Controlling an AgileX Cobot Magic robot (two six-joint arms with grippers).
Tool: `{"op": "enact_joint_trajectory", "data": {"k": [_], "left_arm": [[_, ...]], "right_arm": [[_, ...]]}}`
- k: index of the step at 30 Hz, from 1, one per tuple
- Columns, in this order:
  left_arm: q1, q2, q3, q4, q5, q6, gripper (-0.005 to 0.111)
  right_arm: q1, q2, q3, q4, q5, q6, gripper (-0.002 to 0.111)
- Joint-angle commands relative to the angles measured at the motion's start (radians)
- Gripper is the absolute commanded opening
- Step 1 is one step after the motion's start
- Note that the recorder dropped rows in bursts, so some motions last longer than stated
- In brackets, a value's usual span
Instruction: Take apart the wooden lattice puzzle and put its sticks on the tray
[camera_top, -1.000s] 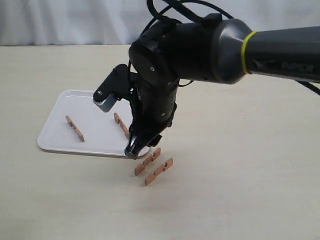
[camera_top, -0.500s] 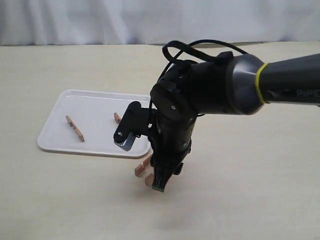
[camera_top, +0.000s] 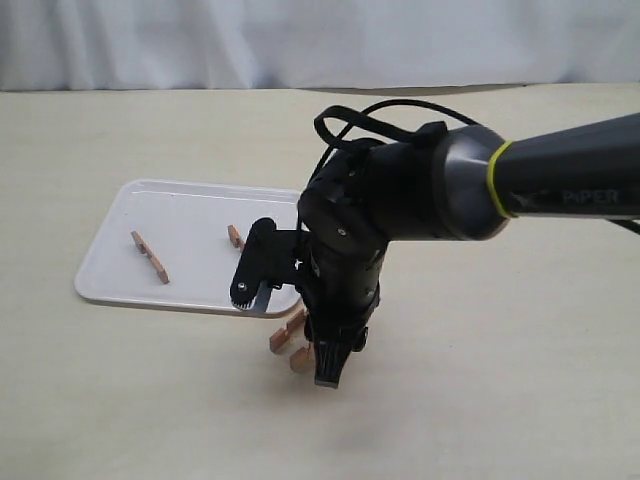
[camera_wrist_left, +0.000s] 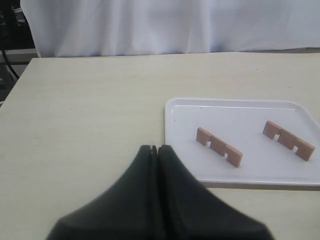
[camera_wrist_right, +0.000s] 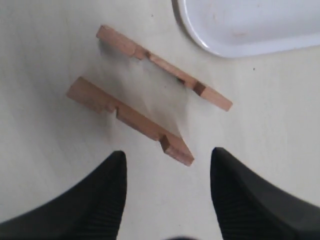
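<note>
Four loose pieces, none interlocked. On tray (camera_top: 190, 215): two tray sticks (camera_wrist_left: 219, 147), flat, well apart. On desk (camera_top: 500, 380), just beside tray's rounded corner: two desk sticks (camera_wrist_right: 131, 115), side by side, near each other, not touching. Low over desk sticks: right fingers (camera_wrist_right: 100, 200), spread, gripping nothing. Facing tray in left wrist view: left fingers (camera_wrist_left: 172, 185), pressed together, nothing between.

Hidden in the exterior view behind the right arm (camera_top: 400, 200), just beside the tray (camera_top: 190, 215): most of two sticks (camera_top: 280, 339). On the tray, half covered likewise: one stick (camera_top: 233, 236).
</note>
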Motion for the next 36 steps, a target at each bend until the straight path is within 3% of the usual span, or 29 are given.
{"op": "enact_joint_trajectory", "data": {"k": [1, 8, 15, 23, 32, 36], "left_arm": [[-0.008, -0.002, 0.002, 0.0, -0.017, 0.0, 0.0], [-0.008, -0.002, 0.002, 0.0, -0.017, 0.0, 0.0], [-0.008, -0.002, 0.002, 0.0, -0.017, 0.0, 0.0], [-0.008, -0.002, 0.002, 0.0, -0.017, 0.0, 0.0], [-0.008, -0.002, 0.002, 0.0, -0.017, 0.0, 0.0], [-0.008, -0.002, 0.002, 0.0, -0.017, 0.0, 0.0]], "right_arm": [[0.0, 0.009, 0.005, -0.016, -0.018, -0.1, 0.049], [0.0, 0.055, 0.005, -0.016, -0.05, -0.251, 0.049], [0.002, 0.066, 0.005, -0.016, -0.073, -0.279, 0.048], [0.002, 0.066, 0.005, 0.018, -0.067, -0.315, 0.004], [0.002, -0.009, 0.005, 0.018, 0.029, -0.331, 0.005], [0.002, -0.083, 0.005, 0.022, -0.034, -0.326, 0.005]]}}
